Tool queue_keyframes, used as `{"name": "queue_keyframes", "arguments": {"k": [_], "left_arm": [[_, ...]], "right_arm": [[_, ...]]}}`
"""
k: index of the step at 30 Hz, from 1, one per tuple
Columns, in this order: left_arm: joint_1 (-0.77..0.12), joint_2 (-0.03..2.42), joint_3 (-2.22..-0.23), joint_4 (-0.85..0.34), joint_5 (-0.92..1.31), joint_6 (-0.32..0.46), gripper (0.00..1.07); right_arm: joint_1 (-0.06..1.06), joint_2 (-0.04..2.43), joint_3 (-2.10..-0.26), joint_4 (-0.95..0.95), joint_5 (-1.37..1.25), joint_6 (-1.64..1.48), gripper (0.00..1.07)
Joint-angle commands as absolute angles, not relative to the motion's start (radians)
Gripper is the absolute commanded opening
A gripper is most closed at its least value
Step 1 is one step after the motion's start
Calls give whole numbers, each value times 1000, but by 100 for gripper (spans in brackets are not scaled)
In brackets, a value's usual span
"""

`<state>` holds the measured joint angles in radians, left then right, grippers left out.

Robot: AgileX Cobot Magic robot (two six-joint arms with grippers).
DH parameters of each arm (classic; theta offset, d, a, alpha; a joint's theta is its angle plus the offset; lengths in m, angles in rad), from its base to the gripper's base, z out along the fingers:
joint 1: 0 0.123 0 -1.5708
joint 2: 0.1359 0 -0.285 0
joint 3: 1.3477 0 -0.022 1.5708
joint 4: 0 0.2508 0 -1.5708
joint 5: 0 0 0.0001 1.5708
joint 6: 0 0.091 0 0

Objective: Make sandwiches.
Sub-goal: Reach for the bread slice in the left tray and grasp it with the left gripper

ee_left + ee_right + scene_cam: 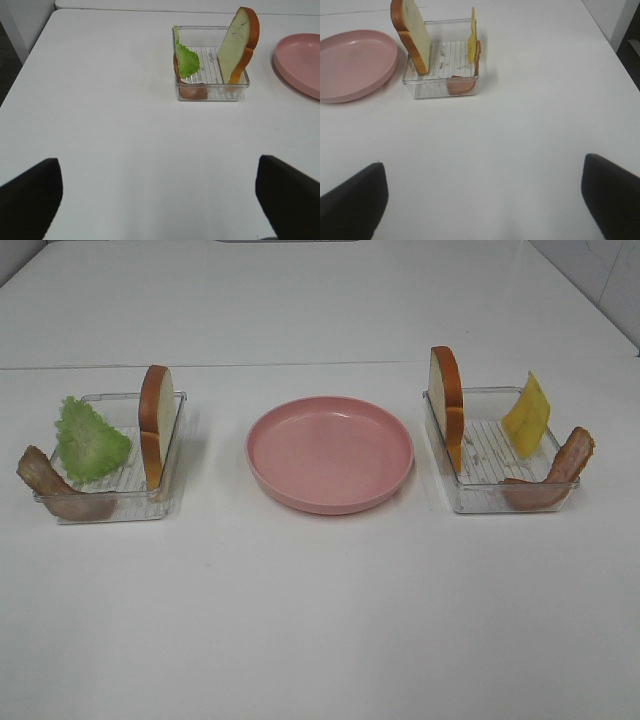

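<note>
Left tray [110, 505]: left bacon strip [45, 480] draped over the near-left corner, lettuce leaf [88, 438] leaning behind, left bread slice [155, 425] upright along the right wall. Centre: pink plate [330, 452], bare. Right tray [480, 502]: right bread slice [446, 405] upright at the left wall, cheese slice [527, 415] leaning far right, right bacon strip [560, 472] over the near-right corner. Left gripper [157, 165] and right gripper [484, 165] spread wide, empty, near side, well apart from trays. Judged at the start; next, probably pinch a bread slice across its faces, lay flat on plate.

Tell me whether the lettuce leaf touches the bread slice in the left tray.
Apart. The left wrist view shows bare tray floor between the lettuce leaf and the bread slice.
</note>
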<state>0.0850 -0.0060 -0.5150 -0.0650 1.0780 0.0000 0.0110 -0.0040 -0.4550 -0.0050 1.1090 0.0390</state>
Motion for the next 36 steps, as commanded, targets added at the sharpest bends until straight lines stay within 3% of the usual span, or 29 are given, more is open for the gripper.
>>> {"name": "queue_keyframes", "arguments": {"k": [1,6,12,14,23,25,31,33,36], "left_arm": [[86,7,-514,-62,1077,0,101],[86,199,-550,-80,1127,0,101],[86,596,-692,-70,1247,0,101],[86,792,-810,-70,1312,0,101],[86,1257,-1191,-27,1318,-18,101],[86,1450,-1385,-18,1318,-32,101],[78,1618,-1551,-45,1318,-36,101],[12,1749,-1683,-49,1318,-54,101],[-6,1778,-1705,-44,1318,-61,101]], "right_arm": [[6,-36,-452,-12,1099,35,98],[6,-36,-452,-12,1099,35,98],[6,-36,-452,-12,1099,35,98],[6,-36,-452,-12,1099,35,98],[6,-36,-452,-12,1099,35,98],[6,-36,-452,-12,1099,35,98],[6,-36,-452,-12,1099,35,98],[6,-36,-452,-12,1099,35,98],[6,-36,-452,-12,1099,35,98]]}}
